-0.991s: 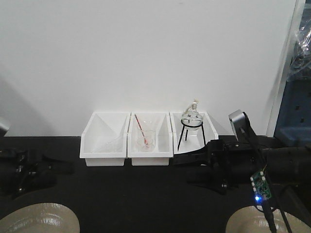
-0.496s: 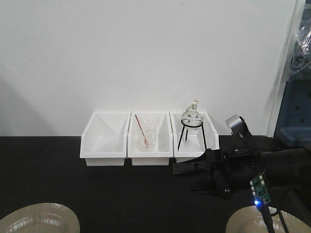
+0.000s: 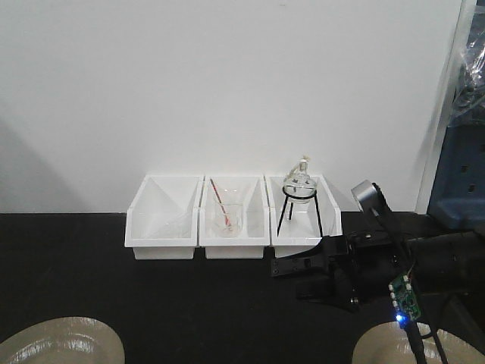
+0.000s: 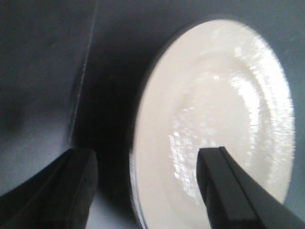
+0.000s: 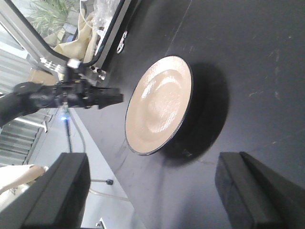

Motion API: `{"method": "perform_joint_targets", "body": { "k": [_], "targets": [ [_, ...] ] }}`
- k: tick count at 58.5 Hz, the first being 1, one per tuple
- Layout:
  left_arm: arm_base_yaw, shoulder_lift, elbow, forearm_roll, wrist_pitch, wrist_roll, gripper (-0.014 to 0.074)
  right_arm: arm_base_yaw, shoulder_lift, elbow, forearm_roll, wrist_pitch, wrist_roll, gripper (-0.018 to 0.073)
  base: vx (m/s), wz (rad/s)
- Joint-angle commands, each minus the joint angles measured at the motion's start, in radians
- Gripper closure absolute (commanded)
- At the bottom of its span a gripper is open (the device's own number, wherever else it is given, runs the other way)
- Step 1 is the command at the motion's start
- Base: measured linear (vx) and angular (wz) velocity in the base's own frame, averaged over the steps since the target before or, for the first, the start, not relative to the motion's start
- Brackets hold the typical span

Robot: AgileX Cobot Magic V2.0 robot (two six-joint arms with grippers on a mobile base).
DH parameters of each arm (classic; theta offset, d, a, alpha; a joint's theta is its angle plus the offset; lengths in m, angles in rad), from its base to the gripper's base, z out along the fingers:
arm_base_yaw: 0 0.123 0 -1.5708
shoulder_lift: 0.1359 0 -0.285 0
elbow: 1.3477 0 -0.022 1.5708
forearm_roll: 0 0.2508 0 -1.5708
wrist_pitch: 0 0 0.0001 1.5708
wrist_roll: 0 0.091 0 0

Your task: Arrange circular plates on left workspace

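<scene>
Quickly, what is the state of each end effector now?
Left end effector: open, holding nothing; a plate lies ahead.
Right end effector: open, holding nothing.

I see a plain white wall [image 3: 227, 83] behind the matte black counter [image 3: 174, 296]. A blue unit [image 3: 464, 178] stands at far right. A soft grey shadow [image 3: 26, 171] lies on the wall's left.

Front view soft, evenly lit; wall [image 3: 227, 91] bright, bench [image 3: 189, 303] near-black. Left wrist: plate [image 4: 214, 119] blurred, glare blown out. Right wrist sharper, hard shadow on bench
</scene>
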Motion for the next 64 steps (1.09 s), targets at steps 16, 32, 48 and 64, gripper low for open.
{"method": "perform_joint_targets", "body": {
  "k": [16, 32, 48, 64],
  "targets": [
    [-0.003, 0.123, -0.032, -0.254, 0.125, 0.128, 0.0066, -0.004, -0.041, -0.032, 0.057, 0.044, -0.011, -0.0023, 0.00, 0.00],
    [-0.006, 0.143, -0.032, -0.269, 0.141, 0.126, 0.0331, -0.004, -0.041, -0.032, 0.057, 0.044, -0.011, -0.0023, 0.00, 0.00],
    [-0.021, 0.142, -0.033, -0.334, 0.206, 0.131, 0.0603, -0.005, -0.041, -0.032, 0.057, 0.044, -0.011, -0.0023, 0.00, 0.00],
    [-0.071, 0.078, -0.035, -0.559, 0.257, 0.159, 0.0600, -0.005, -0.041, -0.032, 0.058, 0.043, -0.011, -0.0023, 0.00, 0.00]
  ]
}}
